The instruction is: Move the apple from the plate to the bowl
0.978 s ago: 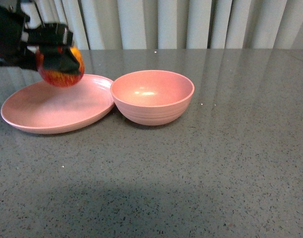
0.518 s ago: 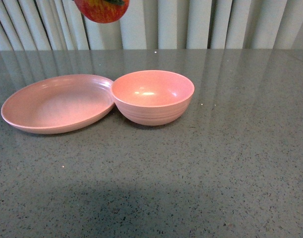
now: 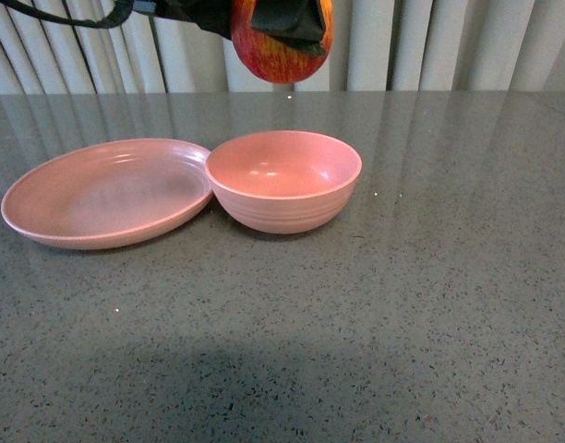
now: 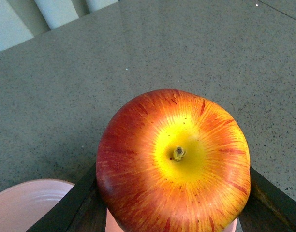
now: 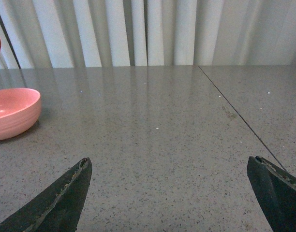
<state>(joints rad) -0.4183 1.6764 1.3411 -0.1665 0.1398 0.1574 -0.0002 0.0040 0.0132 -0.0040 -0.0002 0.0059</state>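
The red apple (image 3: pixel 275 53) with yellow-orange streaks hangs high at the top of the front view, above the deep pink bowl (image 3: pixel 283 181). My left gripper (image 3: pixel 284 23) is shut on it, its black fingers wrapping the fruit's upper part. In the left wrist view the apple (image 4: pixel 173 162) fills the space between the dark fingers (image 4: pixel 73 208), stem dimple facing the camera, with the bowl's pink rim (image 4: pixel 22 205) below it. The shallow pink plate (image 3: pixel 107 192) lies empty, touching the bowl's left side. My right gripper (image 5: pixel 170 166) stands open over bare table, with the bowl (image 5: pixel 12 113) far off.
The grey speckled tabletop (image 3: pixel 402 305) stretches out in front of and to the right of the dishes. A pleated light curtain (image 3: pixel 430 41) closes off the back. A thin seam (image 5: pixel 240 116) runs across the table in the right wrist view.
The left gripper has lifted the apple off the plate, carried it up and to the right, and now holds it over the bowl, slightly lower than half a second ago.
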